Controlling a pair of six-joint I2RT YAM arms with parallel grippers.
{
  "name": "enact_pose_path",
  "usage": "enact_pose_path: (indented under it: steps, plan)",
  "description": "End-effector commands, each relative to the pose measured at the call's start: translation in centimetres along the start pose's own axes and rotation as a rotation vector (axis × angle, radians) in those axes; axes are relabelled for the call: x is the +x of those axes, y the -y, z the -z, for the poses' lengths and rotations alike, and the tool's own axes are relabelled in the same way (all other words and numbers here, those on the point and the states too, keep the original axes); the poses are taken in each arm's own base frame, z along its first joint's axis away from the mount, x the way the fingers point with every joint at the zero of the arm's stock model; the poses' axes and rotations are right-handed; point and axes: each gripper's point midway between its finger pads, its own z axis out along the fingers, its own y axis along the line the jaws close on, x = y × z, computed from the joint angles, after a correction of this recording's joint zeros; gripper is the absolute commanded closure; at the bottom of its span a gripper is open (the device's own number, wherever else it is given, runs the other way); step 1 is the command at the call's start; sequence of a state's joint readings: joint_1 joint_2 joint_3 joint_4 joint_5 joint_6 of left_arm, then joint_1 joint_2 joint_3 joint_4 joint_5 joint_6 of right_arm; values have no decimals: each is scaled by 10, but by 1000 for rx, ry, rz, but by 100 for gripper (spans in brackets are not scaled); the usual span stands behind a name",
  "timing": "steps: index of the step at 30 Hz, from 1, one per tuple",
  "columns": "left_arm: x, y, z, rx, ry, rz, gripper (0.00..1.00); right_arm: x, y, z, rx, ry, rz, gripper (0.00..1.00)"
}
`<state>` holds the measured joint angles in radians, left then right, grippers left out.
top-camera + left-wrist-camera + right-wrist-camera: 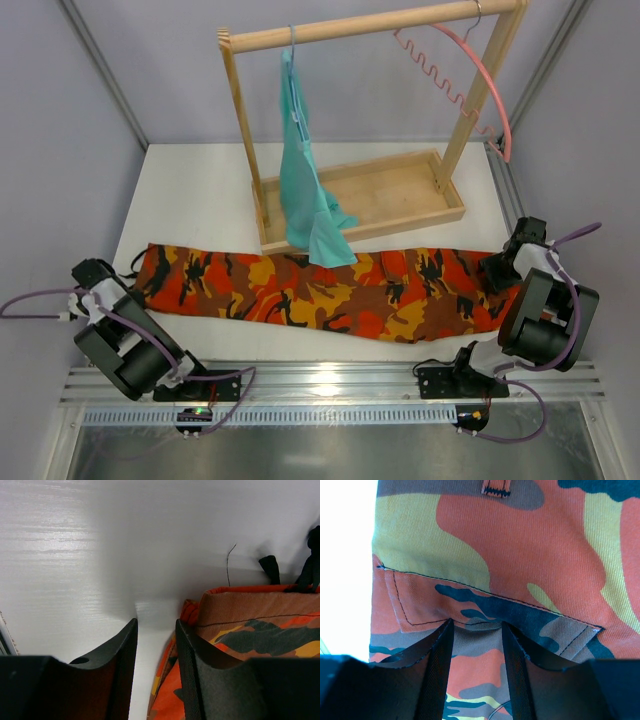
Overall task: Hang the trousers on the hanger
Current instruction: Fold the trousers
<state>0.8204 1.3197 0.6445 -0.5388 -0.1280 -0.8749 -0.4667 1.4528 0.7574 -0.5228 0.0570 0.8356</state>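
- The trousers (330,290) are lying flat in a long band across the near part of the white surface (200,190), running from the left arm's side to the right arm's side.
- The hanger (488,78) is dangling by its hook from the right end of the wooden rack (350,27) at the far side, well apart from the trousers.
- The teal garment (305,190) is hanging from the left part of the same rack, its lower tip draping over the far edge of the trousers.
- The left gripper (156,630) is sitting low at the trousers' left end with its jaws partly apart. Bare surface is showing in the gap, nothing is gripped, and the cloth edge is lying just beside one finger (187,670).
- Black cords (311,565) are trailing from that end of the cloth.
- The right gripper (477,630) is hanging over the trousers' right end, jaws about half apart. Camouflage cloth with a stitched pocket flap (470,602) is filling the view between them, with no fold pinched.
- Whether those fingertips are touching the cloth cannot be told.
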Motion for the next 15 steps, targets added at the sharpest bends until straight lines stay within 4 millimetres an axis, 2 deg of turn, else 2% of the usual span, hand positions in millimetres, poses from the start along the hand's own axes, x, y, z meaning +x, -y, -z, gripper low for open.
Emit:
enact_pose_path:
  steps: [1, 10, 15]
  plan:
    - [-7, 11, 6, 77, 39, 47, 62, -17, 6, -7, 23, 80, 8, 54]
    - [1, 15, -2, 105, 10, 55, 62, -16, 6, -9, 21, 76, 13, 54]
    - [7, 24, -8, 157, -16, 74, 61, -17, 7, -9, 26, 86, 13, 54]
